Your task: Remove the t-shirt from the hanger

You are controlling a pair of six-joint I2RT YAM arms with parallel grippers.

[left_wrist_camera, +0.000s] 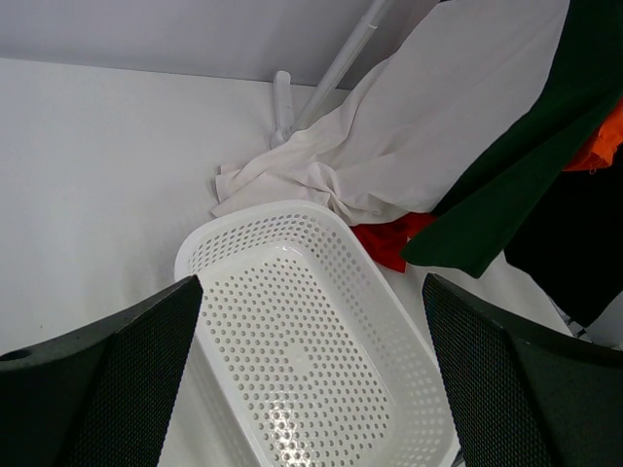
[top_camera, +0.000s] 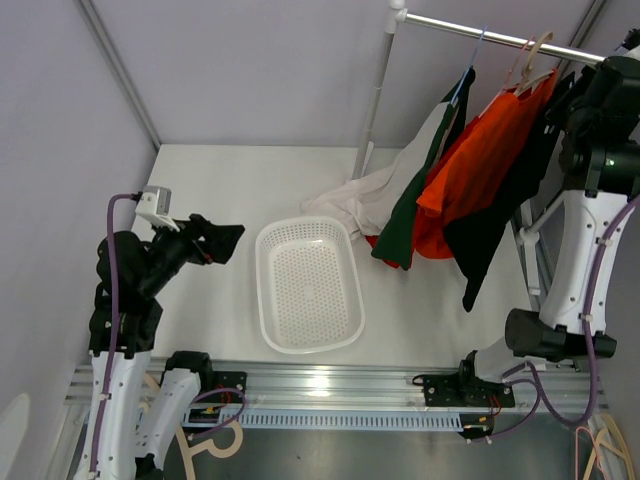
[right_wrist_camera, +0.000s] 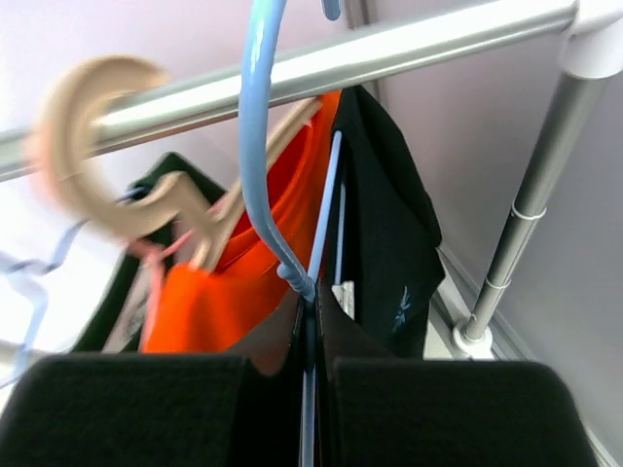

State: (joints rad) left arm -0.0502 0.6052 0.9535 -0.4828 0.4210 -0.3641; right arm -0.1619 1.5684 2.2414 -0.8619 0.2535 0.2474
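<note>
The right pincer (right_wrist_camera: 310, 326) is clamped on the pale-blue wire hanger (right_wrist_camera: 255, 146) under its hook. The black t-shirt (right_wrist_camera: 384, 224) hangs just beside it, below the steel rail (right_wrist_camera: 438, 44). A tilted lift could snag the hook or drag the orange shirt (right_wrist_camera: 243, 292) and its blurred beige hanger (right_wrist_camera: 88, 165). The left pincer (top_camera: 225, 243) stands apart. Which hanger carries the black t-shirt is hidden.

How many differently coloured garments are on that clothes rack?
5: white one trailing lowest at the left, dark green beside it, orange in the middle, black at the right, and a red scrap peeking under the green. Others may hide behind.
</note>
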